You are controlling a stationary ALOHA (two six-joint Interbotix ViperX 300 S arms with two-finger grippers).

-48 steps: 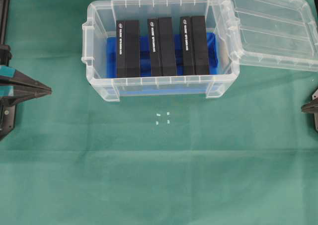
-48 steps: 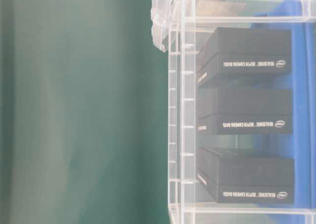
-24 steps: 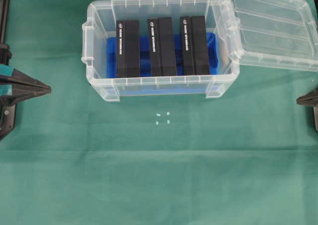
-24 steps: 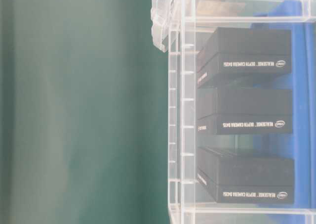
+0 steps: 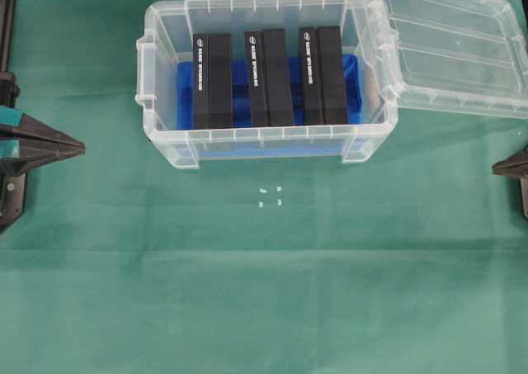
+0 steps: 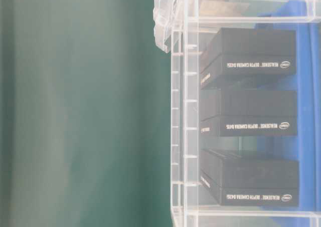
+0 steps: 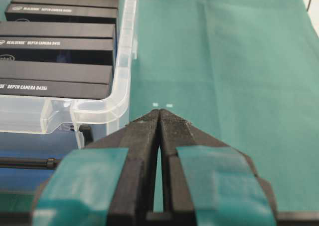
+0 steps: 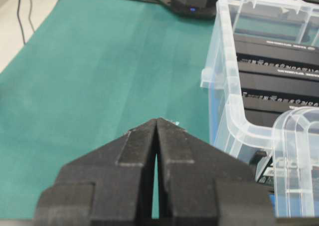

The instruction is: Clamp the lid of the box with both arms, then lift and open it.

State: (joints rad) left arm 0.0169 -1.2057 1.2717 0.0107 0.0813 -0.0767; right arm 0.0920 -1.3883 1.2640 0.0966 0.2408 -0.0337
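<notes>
— Two claws, any change?
— Hardly: the left claw (image 5: 81,149) stays parked at the left edge, the right claw (image 5: 497,168) at the right edge, both pinched closed, empty.
— And the lid (image 5: 450,45)?
— Upper right, off the box (image 5: 264,81), leaning on its rim. Job looks finished.

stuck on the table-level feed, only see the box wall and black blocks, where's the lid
Observer: Off the box. The lid lies to the box's right in the overhead view, one edge resting against the rim.
Operator: is either gripper on it
Observer: No. The left gripper sits at the left edge of the cloth, away from the box.
Operator: and the right one
Observer: The right gripper is at the right edge, below the lid, touching nothing.
Operator: jaws open?
Observer: Both pairs of jaws are shut and empty in the wrist views.
</notes>
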